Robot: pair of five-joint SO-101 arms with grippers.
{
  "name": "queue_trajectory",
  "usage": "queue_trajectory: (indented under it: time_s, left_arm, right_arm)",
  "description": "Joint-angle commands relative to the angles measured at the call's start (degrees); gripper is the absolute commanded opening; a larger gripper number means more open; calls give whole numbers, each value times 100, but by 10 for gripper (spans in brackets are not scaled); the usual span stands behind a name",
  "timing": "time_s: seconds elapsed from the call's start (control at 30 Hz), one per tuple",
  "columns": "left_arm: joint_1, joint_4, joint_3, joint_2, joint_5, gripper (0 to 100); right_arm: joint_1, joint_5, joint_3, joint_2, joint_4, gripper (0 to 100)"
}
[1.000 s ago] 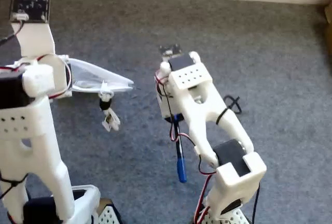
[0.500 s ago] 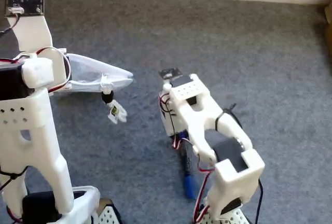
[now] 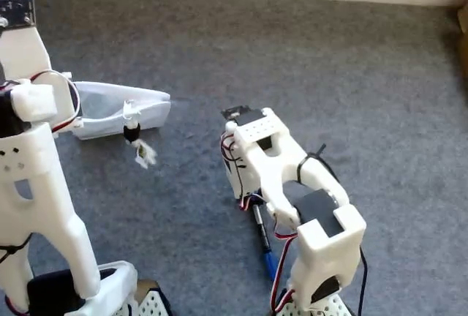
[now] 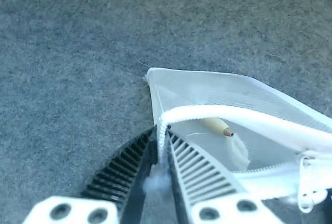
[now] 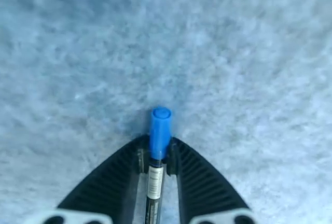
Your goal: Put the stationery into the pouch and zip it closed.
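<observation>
A white mesh pouch (image 4: pixel 228 97) with a white zip band is clamped at one end of its mouth between the closed black ribbed fingers of the left gripper (image 4: pixel 161 135). A slim black pen (image 5: pixel 160 130) with a blue cap is gripped near the end away from the cap by the right gripper (image 5: pixel 157 149), whose jaws are shut on the barrel.

A white label with dark print is seen on the pen's barrel in the right wrist view, but it cannot be read. A small white tag (image 3: pixel 144 154) hangs from the zip pull in the high view; its marking is also illegible.

A pale stick with a brown tip (image 4: pixel 217 126) is shown inside the pouch in the left wrist view. In the high view the pouch (image 3: pixel 121 110) is seen held up off the grey carpet (image 3: pixel 365 74) beside the left arm, well apart from the pen (image 3: pixel 262 232).

The pen's long axis runs from under the right gripper toward that arm's base, cap end nearest the base.
</observation>
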Motion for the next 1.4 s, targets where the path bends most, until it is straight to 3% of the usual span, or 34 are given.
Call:
queue_trajectory:
  time_s: [0.0, 0.33, 0.67, 0.93, 1.37]
  left_arm:
    - [-40, 70, 189, 286, 53, 7]
    - [-330, 62, 189, 286, 53, 7]
    - [-330, 62, 198, 286, 53, 7]
    - [-330, 62, 347, 286, 53, 7]
    - [-330, 53, 338, 286, 53, 7]
  right_arm:
    - [-101, 70, -119, -857, 154, 4]
    - [-163, -255, -119, -3037, 154, 4]
    - [-848, -255, -163, -4637, 48, 4]
    - [-1323, -255, -145, -5692, -1297, 4]
    - [-1332, -255, -92, -6554, -4945, 4]
